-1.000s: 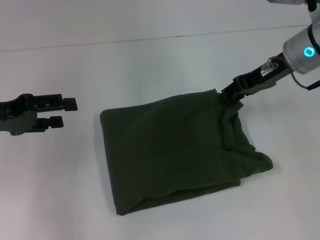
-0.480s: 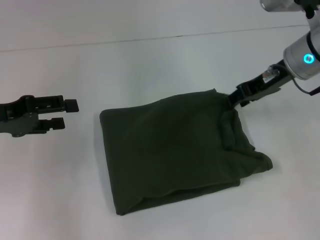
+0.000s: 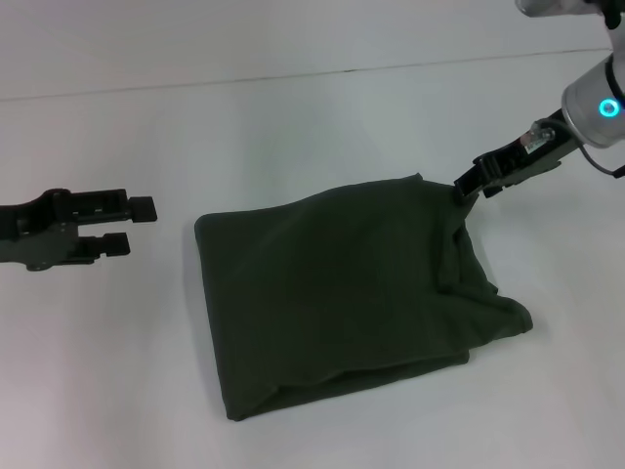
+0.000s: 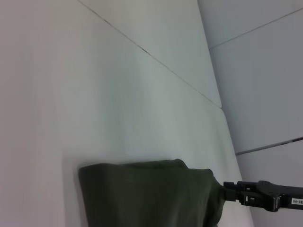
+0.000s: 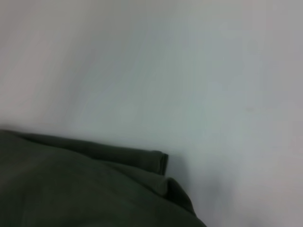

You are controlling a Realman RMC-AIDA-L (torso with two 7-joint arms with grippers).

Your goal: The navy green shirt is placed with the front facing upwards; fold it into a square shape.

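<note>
At the near middle of the white table point(image 3: 322, 107) lies the navy green shirt point(image 3: 342, 293), already folded into a rough, slightly skewed rectangle with only plain green cloth showing. Its near edge shows doubled layers at about six o'clock, and a loose lobe of fabric bulges out at the four o'clock corner, so the shape is not yet a clean square. The long axis of the fold runs roughly from nine o'clock to three o'clock.

The relation that matters is at the far corner: the right gripper point(image 3: 465, 186) sits at about one o'clock from the shirt's middle, its tips right at that corner, touching or just off the cloth. Whether its fingers are parted or pinched there, I cannot tell. The right arm slants up and away toward two o'clock. It is plainly the nearer arm; the untidy lobe lies on its side too, so any tidying probably falls to it.

Out at nine o'clock, well apart from the shirt's edge, the left gripper point(image 3: 137, 223) hovers low and level, its fingers parted with nothing between them, pointing toward the cloth.
</note>
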